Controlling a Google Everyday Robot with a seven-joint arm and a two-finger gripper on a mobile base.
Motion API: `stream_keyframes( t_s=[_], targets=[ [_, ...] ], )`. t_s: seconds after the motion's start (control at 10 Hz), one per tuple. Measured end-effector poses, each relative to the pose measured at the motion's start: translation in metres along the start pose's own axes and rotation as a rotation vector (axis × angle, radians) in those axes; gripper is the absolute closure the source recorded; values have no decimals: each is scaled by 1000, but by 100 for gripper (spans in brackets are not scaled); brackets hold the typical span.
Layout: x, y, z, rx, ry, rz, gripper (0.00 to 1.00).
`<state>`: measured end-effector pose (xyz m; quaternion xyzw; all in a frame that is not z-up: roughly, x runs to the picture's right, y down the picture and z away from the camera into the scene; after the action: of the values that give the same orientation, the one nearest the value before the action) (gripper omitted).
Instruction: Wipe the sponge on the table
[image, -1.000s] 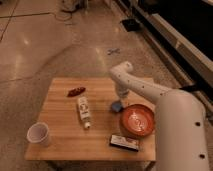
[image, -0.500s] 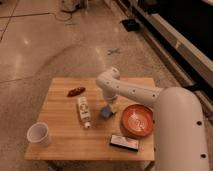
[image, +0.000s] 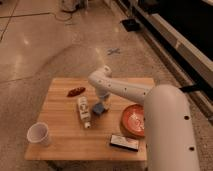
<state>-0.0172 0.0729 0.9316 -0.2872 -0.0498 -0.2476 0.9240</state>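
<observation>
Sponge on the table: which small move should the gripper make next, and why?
Probably slide the sponge a little away from the orange bowl, pressed on the table. The gripper sits right above it near the table's middle, and the white bottle lies close on its other side.

Six things, one of each, on one worktop (image: 60, 117)
One sponge (image: 99, 109), bottle (image: 83, 111), cup (image: 39, 134), bowl (image: 131, 120), box (image: 124, 142), red oblong (image: 76, 91); one gripper (image: 103, 102), at the sponge
</observation>
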Motion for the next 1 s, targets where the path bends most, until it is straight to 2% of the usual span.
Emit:
stream_keyframes(
  t_s=[0.4, 0.6, 0.8, 1.0],
  targets=[
    [22, -37, 15, 0, 83, 49, 100],
    [33, -52, 18, 3, 111, 82, 100],
    [55, -65, 17, 8, 140, 130, 100],
    [88, -69, 17, 6, 175, 178, 100]
  ],
)
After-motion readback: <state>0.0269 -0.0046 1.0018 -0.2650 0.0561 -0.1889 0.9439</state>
